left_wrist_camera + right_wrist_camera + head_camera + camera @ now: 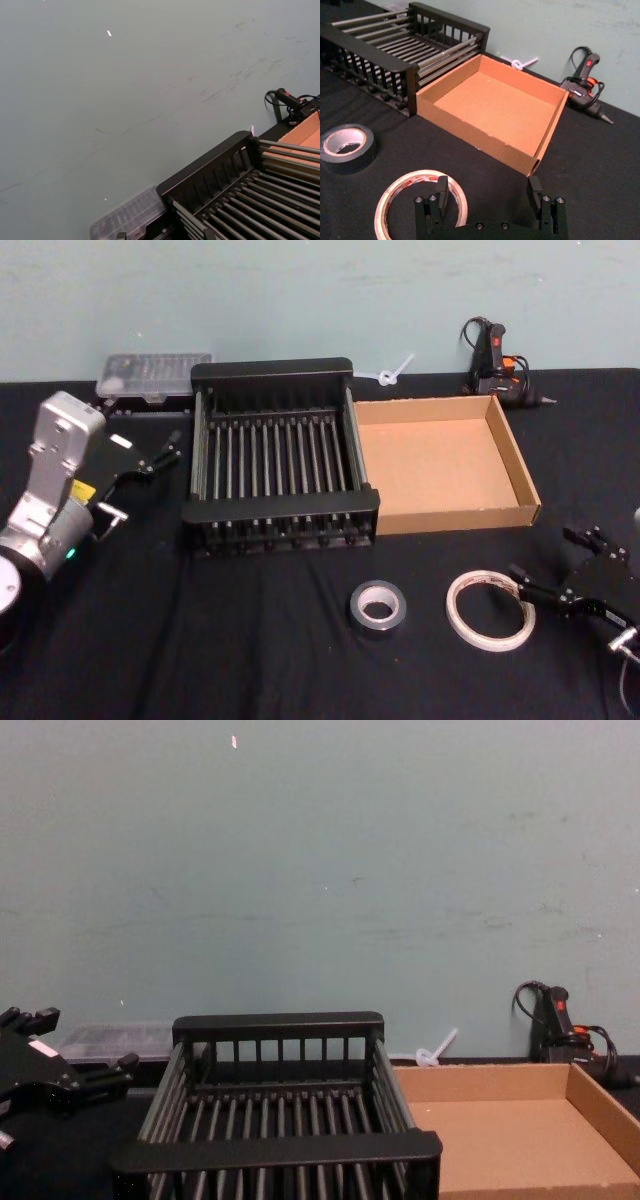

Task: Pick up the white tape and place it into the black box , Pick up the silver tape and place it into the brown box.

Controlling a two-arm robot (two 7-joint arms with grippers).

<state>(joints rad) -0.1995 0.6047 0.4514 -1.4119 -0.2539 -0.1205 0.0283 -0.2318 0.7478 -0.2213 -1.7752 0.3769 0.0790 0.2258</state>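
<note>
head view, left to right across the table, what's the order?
left gripper → black box → silver tape → brown box → right gripper. White tape skipped: it overlaps the brown box's span.

Table was covered in black cloth, against a pale green wall. Black box sat mid-table, touching the brown box on its right side. Both looked empty. Silver tape lay flat in front of the boxes, near the seam between them. White tape lay flat just beside it to the right, the two apart. Clear plastic case sat at the back left, behind the black box. Glue gun at the back right, behind the brown box. White zip tie lay by the wall between them.
</note>
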